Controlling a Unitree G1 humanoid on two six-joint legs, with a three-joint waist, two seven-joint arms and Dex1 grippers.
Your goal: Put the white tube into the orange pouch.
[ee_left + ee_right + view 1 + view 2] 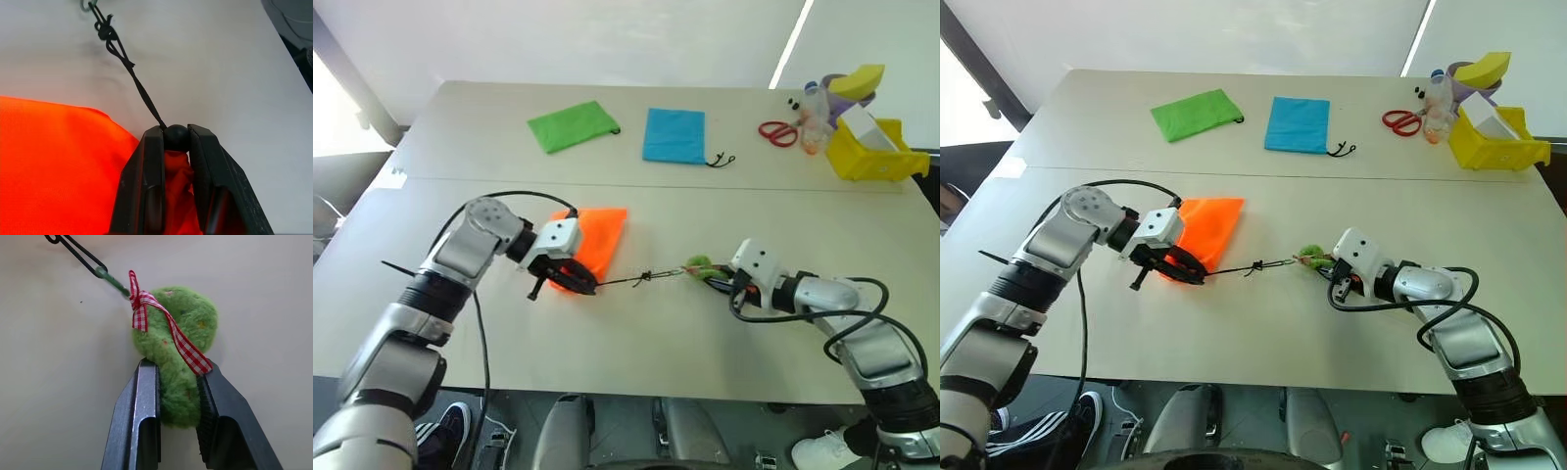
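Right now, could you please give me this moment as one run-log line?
left gripper: shut on orange pouch neck | right gripper: shut on green pom-pom | cord: taut between

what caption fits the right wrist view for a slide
Right pincer shut on a fuzzy green pom-pom with a red checked ribbon, over a beige table.

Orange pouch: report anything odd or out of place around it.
The orange pouch lies flat with its neck cinched shut, pinched at the cord stopper by the left end effector. The right end effector grips the green pom-pom, cord stretched taut between them. Nothing spilled or damaged.
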